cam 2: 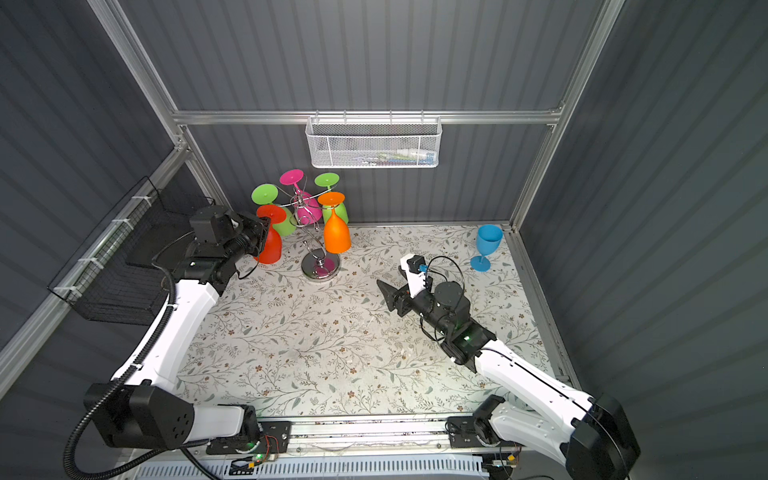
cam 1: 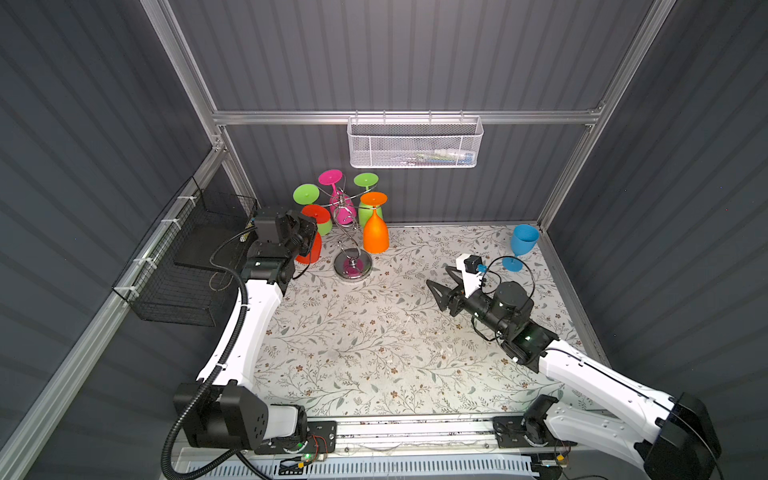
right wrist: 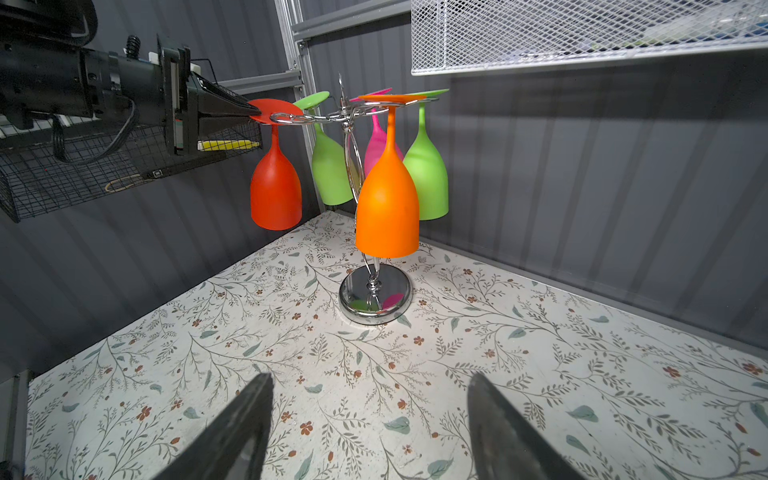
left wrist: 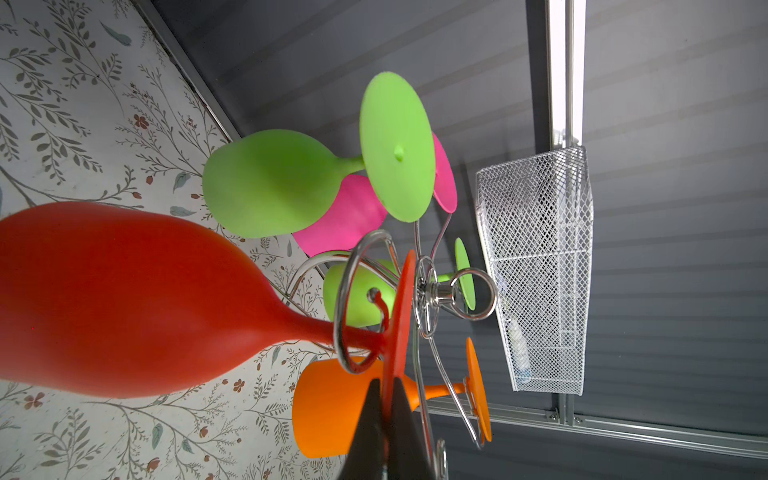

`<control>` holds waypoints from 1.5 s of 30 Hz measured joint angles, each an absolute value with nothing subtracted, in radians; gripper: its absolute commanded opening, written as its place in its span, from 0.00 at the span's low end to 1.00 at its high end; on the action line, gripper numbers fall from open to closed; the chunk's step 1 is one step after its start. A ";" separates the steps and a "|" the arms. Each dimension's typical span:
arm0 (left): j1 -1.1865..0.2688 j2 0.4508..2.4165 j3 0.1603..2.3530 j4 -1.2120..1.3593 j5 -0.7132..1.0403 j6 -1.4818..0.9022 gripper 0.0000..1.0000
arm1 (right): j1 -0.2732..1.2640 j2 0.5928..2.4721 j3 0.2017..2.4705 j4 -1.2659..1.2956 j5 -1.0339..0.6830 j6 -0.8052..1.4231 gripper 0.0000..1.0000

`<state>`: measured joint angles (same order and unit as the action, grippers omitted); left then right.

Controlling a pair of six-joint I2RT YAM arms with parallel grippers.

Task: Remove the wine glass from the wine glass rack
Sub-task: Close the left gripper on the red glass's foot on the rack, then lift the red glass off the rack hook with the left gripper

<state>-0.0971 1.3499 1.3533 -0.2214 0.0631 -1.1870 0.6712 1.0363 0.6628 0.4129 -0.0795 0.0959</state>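
Closest to the left wrist lens, the left gripper [left wrist: 388,384] is pinching the thin rim of the red wine glass [left wrist: 124,299] foot, its two black fingers pressing flat against both faces of the disc. The red wine glass is hanging bowl-down just below the fingertips, and its stem is passing through a curled arm of the wine glass rack [left wrist: 432,291]. The rack hub is sitting directly ahead of the fingertips. An orange glass [right wrist: 387,208], a pink glass [right wrist: 376,141] and green glasses [right wrist: 428,183] are hanging from the other arms, beyond the pinched foot. The rack's round base is resting on the floral table [right wrist: 540,374]. The right gripper [right wrist: 370,378] is hovering low over the table with its fingers spreading wide and gripping nothing. The rack is standing well ahead of those fingers. In both top views a blue glass [cam 1: 523,243] is standing upright behind the right gripper's wrist, apart from it.
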 measured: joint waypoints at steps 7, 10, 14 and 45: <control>-0.097 1.335 1.354 -0.208 0.063 -1.187 0.00 | 0.671 1.036 0.663 0.413 -0.080 0.096 0.74; -0.097 1.330 1.355 -0.200 0.063 -1.187 0.00 | 0.671 1.036 0.663 0.413 -0.080 0.096 0.74; -0.097 1.318 1.355 -0.201 0.058 -1.186 0.00 | 0.671 1.036 0.663 0.413 -0.080 0.096 0.74; -0.037 1.464 1.558 -0.238 0.167 -1.118 0.00 | 0.671 1.035 0.663 0.413 -0.064 0.084 0.74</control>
<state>-0.0372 1.4639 1.5581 -0.2382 0.1665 -1.1175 0.6712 1.0351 0.6628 0.4126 -0.0643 0.0841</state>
